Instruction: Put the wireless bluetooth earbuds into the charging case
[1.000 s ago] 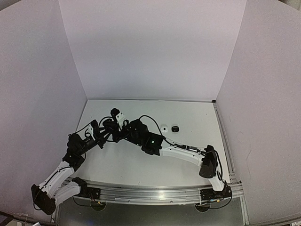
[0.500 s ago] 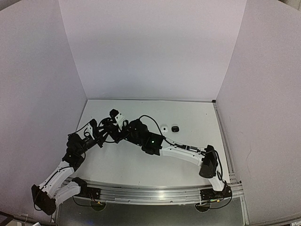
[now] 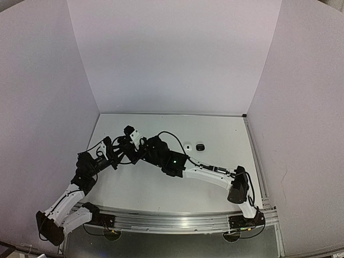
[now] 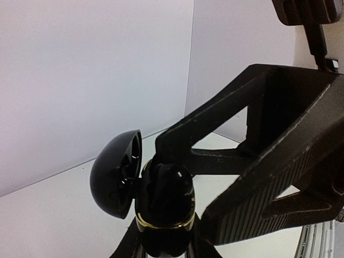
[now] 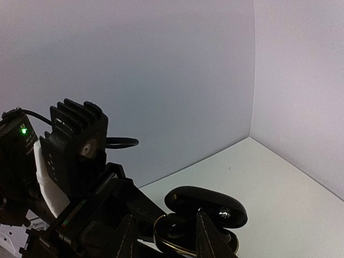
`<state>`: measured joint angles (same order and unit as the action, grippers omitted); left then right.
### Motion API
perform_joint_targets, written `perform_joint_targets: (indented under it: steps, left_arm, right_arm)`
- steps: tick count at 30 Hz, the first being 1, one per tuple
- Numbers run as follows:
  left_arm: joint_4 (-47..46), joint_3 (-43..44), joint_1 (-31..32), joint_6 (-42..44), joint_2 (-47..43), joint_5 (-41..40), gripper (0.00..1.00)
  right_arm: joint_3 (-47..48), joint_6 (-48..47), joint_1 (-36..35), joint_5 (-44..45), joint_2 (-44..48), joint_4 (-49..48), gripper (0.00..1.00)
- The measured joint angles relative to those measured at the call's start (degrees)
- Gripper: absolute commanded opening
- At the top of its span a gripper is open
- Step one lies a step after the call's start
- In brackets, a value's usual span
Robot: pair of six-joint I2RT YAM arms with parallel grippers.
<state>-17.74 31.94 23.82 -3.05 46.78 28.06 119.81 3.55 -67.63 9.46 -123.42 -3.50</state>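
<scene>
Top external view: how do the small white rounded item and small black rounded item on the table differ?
The small white rounded item is pale like the table; the small black rounded item is dark. The white one lies left of the black one. Both rest free, similar in size.

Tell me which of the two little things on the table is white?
The small white item is the left one of the pair; the small black item lies right of it.
</scene>
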Motion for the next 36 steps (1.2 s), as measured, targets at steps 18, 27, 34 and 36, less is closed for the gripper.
perform_joint_targets:
  steps: [18, 27, 34, 36]
  left_arm:
    - [3.7, 1.1, 0.1, -1.8, -0.7, 4.4, 0.0]
    - [6.1, 1.8, 0.1, -0.7, -0.7, 4.7, 0.0]
    - [8.6, 1.8, 0.2, 4.2, -0.8, 6.7, 0.0]
    - [9.6, 1.8, 0.3, 7.1, -1.0, 8.6, 0.0]
  right_arm:
    - [4.3, -0.6, 0.7, -0.2, -0.1, 9.1, 0.5]
    - [5.5, -0.3, 0.9, -3.7, 0.3, 11.0, 0.53]
    - [5.5, 1.7, 1.3, -5.1, 2.2, 11.3, 0.52]
    - [5.5, 3.0, 1.7, -4.8, 2.8, 11.3, 0.51]
